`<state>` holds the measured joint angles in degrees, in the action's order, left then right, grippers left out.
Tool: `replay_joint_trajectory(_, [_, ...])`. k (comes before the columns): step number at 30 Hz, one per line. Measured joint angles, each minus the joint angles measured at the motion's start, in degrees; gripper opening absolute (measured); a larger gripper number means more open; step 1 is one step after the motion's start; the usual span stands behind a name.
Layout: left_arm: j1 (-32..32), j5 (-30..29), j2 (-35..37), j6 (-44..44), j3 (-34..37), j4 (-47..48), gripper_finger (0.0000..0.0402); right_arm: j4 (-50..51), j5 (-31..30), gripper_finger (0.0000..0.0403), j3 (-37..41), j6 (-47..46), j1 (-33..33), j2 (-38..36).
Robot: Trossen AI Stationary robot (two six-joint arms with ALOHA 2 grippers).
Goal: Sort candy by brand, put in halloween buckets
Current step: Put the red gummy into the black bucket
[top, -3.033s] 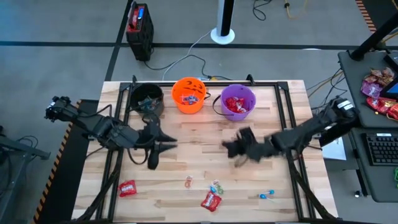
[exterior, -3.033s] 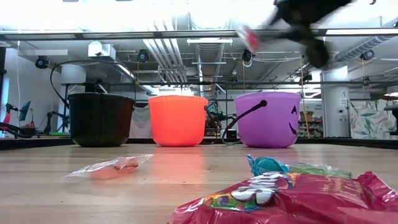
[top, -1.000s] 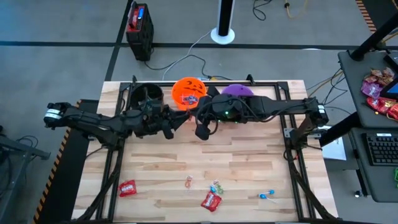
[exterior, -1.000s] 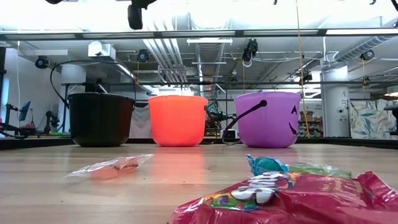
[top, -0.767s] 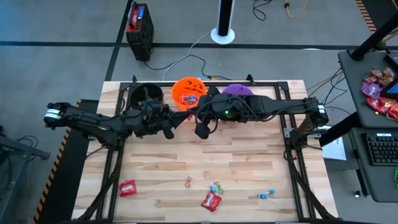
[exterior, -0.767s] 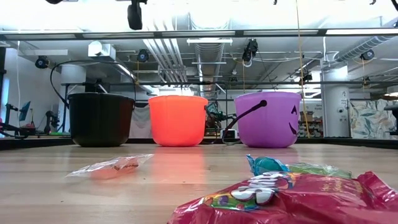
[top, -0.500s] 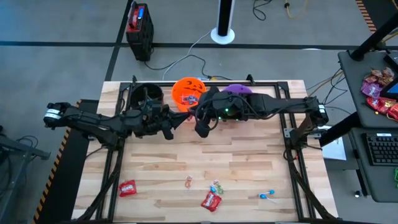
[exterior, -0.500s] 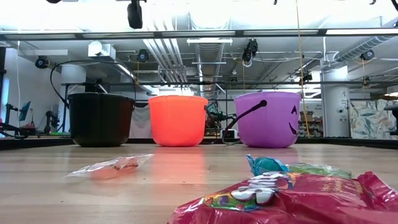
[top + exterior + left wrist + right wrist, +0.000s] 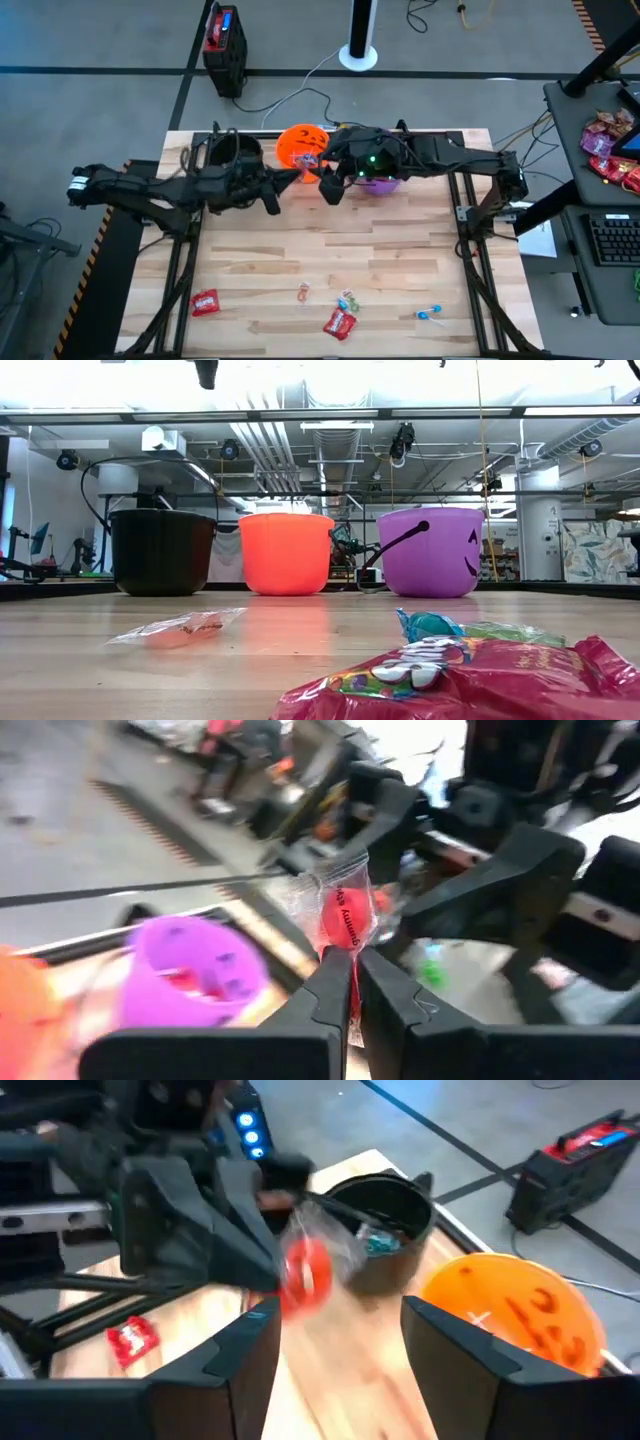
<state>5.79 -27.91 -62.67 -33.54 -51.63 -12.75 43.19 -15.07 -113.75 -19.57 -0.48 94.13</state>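
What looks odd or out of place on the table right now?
Nothing is spilled or damaged. The only oddity: the left gripper holds a clear-wrapped red candy in midair, near the orange bucket, between the open fingers of the right gripper.

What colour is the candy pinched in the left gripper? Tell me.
Red, in a clear wrapper, pinched by the left gripper; the left wrist view shows it best.

Three buckets (image 9: pixel 302 150) stand in a row at the table's (image 9: pixel 400 260) far edge. Both arms' fingers (image 9: pixel 350 985) meet above that row, a wrapped candy (image 9: pixel 345 915) between them. Well away from the fingers, near the front edge, loose candies (image 9: pixel 338 322) lie scattered across the table.
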Motion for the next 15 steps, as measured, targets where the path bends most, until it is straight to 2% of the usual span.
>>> replay_joint_trajectory(4, [-2.3,-2.6,1.2,-0.2,-8.2,20.1,0.0001,4.2,-2.3,0.0209,-2.0,0.1,-0.4,0.0])
replay_joint_trajectory(6, [-4.4,-4.5,0.7,-1.4,-13.8,33.9,0.0001,4.9,-3.0,0.0212,-2.1,0.1,-0.4,0.0])
replay_joint_trajectory(10, [-12.8,-5.9,-2.6,-2.9,-26.5,62.2,0.0001,6.4,-3.0,0.0212,-1.3,0.1,-0.6,0.0])
replay_joint_trajectory(12, [-19.2,-4.3,-5.2,-2.5,-31.8,75.6,0.0001,6.5,-3.0,0.0212,-0.3,0.1,-0.7,0.0])
replay_joint_trajectory(15, [-30.6,3.7,-9.8,0.5,-37.6,91.5,0.0000,7.3,-3.0,0.0213,0.8,-0.1,-0.7,0.1])
